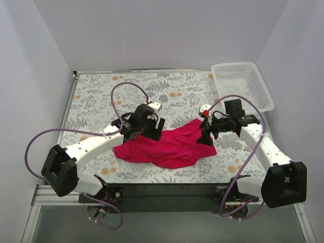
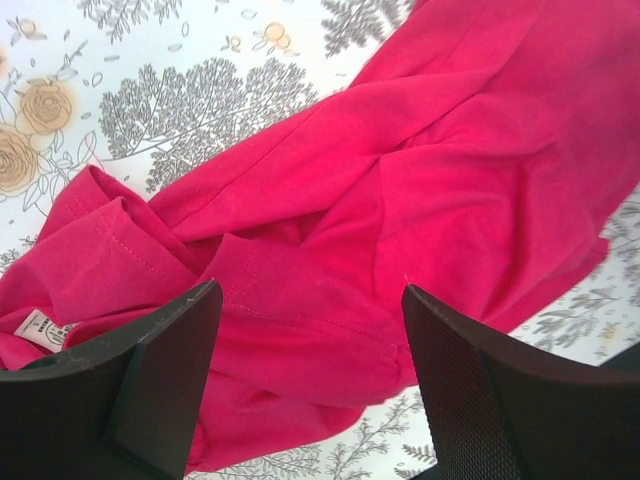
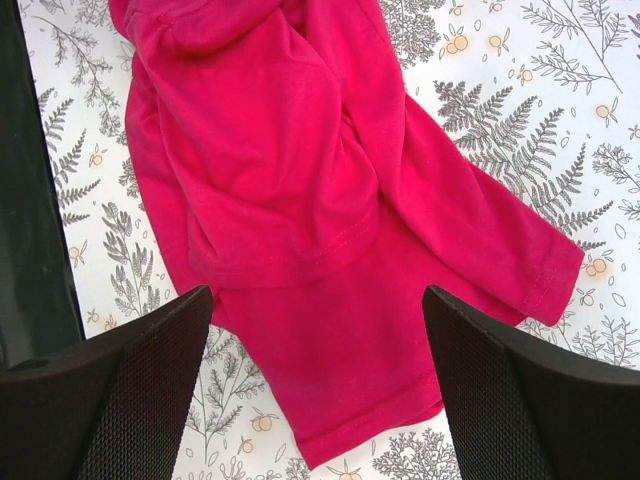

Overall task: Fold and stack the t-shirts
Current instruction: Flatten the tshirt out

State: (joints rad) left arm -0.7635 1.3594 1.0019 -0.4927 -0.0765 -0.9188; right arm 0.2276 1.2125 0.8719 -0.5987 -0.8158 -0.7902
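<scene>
A magenta-red t-shirt [image 1: 169, 146] lies crumpled in a loose heap at the middle of the flowered table. My left gripper [image 1: 156, 128] hovers over its upper left part, jaws open, nothing between them. In the left wrist view the t-shirt [image 2: 420, 170] fills most of the frame, its white neck tag [image 2: 45, 328] at the lower left beside the left finger [image 2: 160, 380]. My right gripper [image 1: 205, 136] hangs open above the shirt's right end. The right wrist view shows the t-shirt [image 3: 300, 180] with a hemmed edge spread flat between the open fingers [image 3: 150, 390].
A white plastic mesh basket [image 1: 242, 85] stands at the back right corner of the table. The flowered tablecloth [image 1: 101, 91] shows bare around the shirt. The dark front rail [image 1: 167, 191] runs along the near edge between the arm bases.
</scene>
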